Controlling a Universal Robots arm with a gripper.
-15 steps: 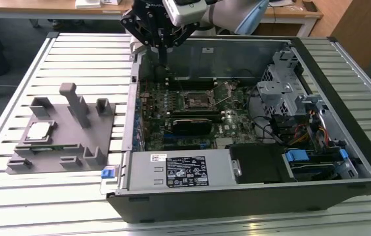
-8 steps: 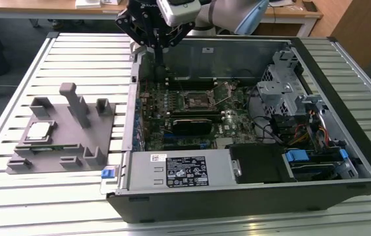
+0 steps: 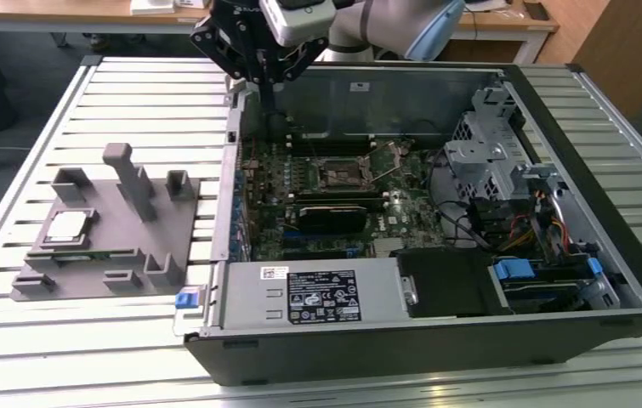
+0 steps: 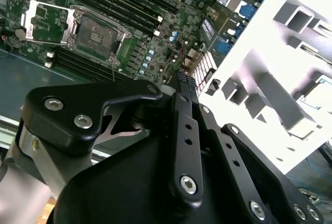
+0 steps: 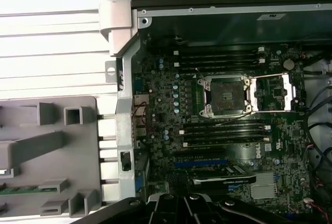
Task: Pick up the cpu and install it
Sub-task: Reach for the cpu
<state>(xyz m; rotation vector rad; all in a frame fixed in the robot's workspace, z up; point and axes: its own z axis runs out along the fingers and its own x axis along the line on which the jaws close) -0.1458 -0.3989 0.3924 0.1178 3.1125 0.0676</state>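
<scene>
Cpu (image 3: pixel 68 225) is lying flat in a recess of the grey fixture (image 3: pixel 127 229), probably for easy picking, well apart from the pincer (image 3: pixel 264 83), which is hanging clenched and empty nearer the open socket (image 3: pixel 338 174).

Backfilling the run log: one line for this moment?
gripper: above case edge | cpu: on grey fixture, untouched | socket: open, empty

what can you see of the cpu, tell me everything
The cpu is a small, flat, square chip with a pale silver-white top that looks like metal. It lies flat in a recess of the grey fixture, at the exterior view's left of the open case. Only the fixture touches it.
</scene>
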